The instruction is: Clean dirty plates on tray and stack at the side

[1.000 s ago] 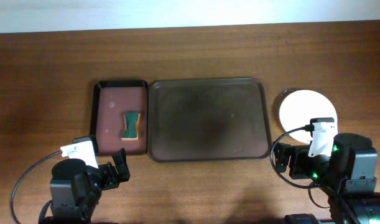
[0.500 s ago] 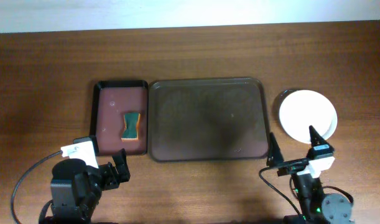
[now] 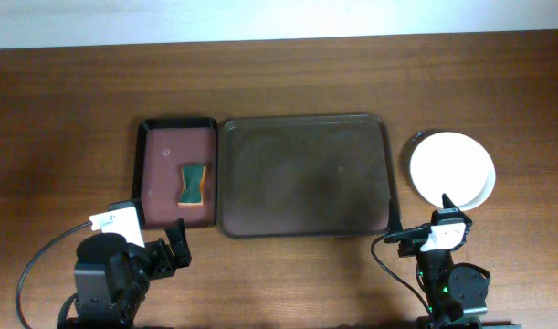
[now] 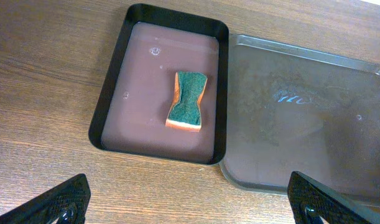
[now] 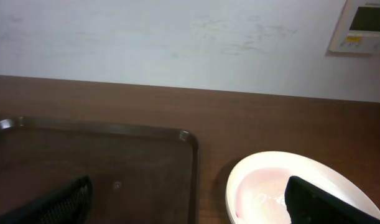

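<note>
The plates (image 3: 452, 168) sit stacked on the table right of the dark brown tray (image 3: 304, 174); the top one looks plain white from overhead. In the right wrist view the stack (image 5: 283, 186) shows a faint pink tint, and the tray (image 5: 90, 162) lies to its left. The tray also shows in the left wrist view (image 4: 301, 118). My right gripper (image 3: 419, 212) is open and empty, near the tray's front right corner. My left gripper (image 3: 175, 249) is open and empty over bare table in front of the small tray.
A narrower reddish-brown tray with a black rim (image 3: 175, 171) stands left of the big tray and holds a green and orange sponge (image 3: 195, 184). It also shows in the left wrist view (image 4: 158, 87). A white wall lies beyond the table's far edge.
My right arm has drawn back from the plate stack toward the front edge and turned level, so the stack is uncovered. The left arm has not moved.
</note>
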